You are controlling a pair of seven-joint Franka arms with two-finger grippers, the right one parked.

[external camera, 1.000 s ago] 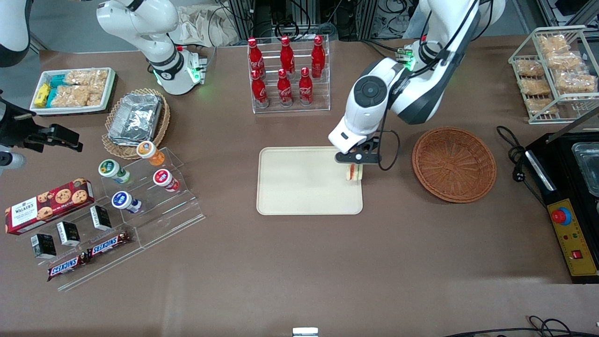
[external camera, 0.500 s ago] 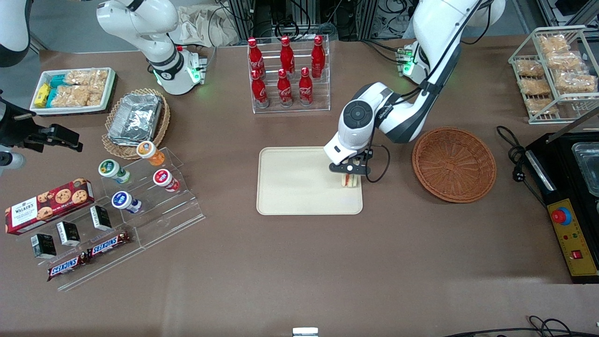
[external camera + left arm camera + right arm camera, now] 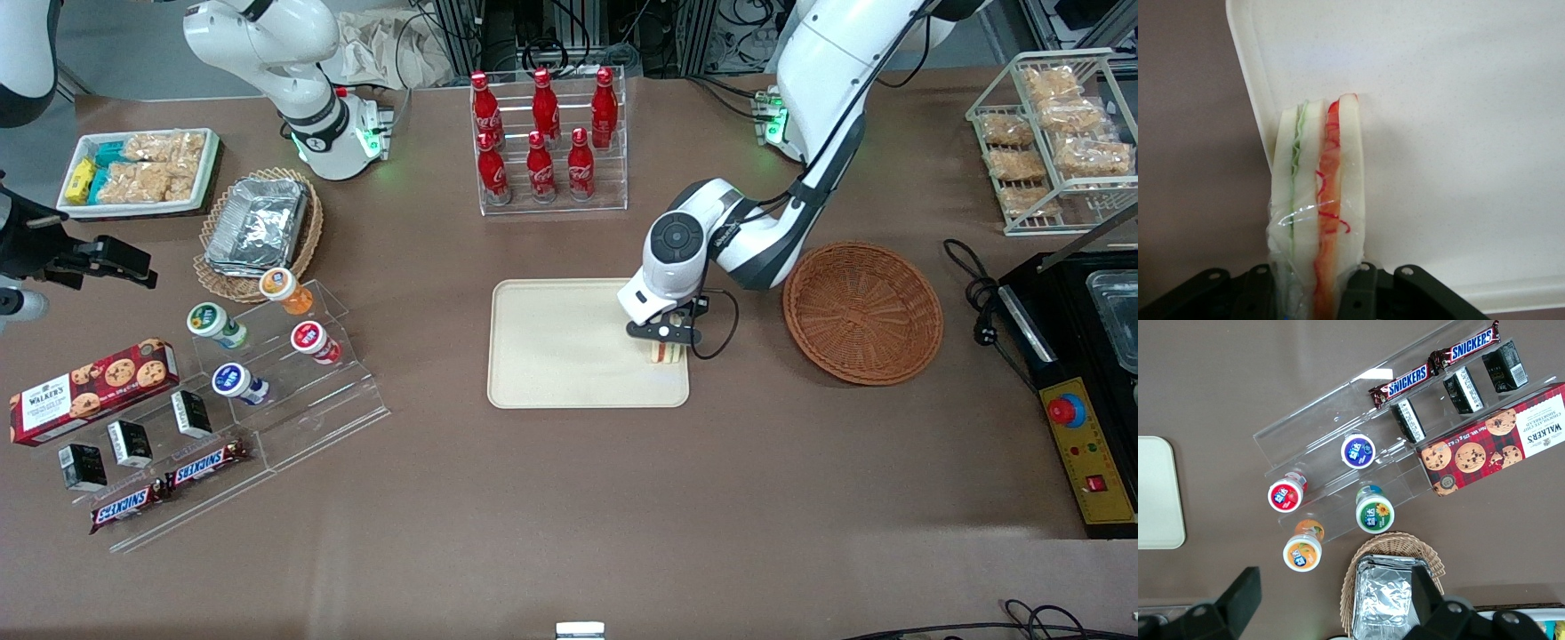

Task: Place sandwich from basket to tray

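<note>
Gripper (image 3: 666,342) low over the tray (image 3: 560,347), fingers clamped on the sandwich (image 3: 666,352) at the wrapped end. Sandwich upright on edge, at the tray edge nearest the basket (image 3: 862,313), mid-table. Basket bare. Looks light and soft: bread layers likely compress, film wrap (image 3: 1313,223) probably slick. Best hold across the flat bread faces, gentle squeeze. Narrow standing edge, so likely to tip flat on release.
</note>
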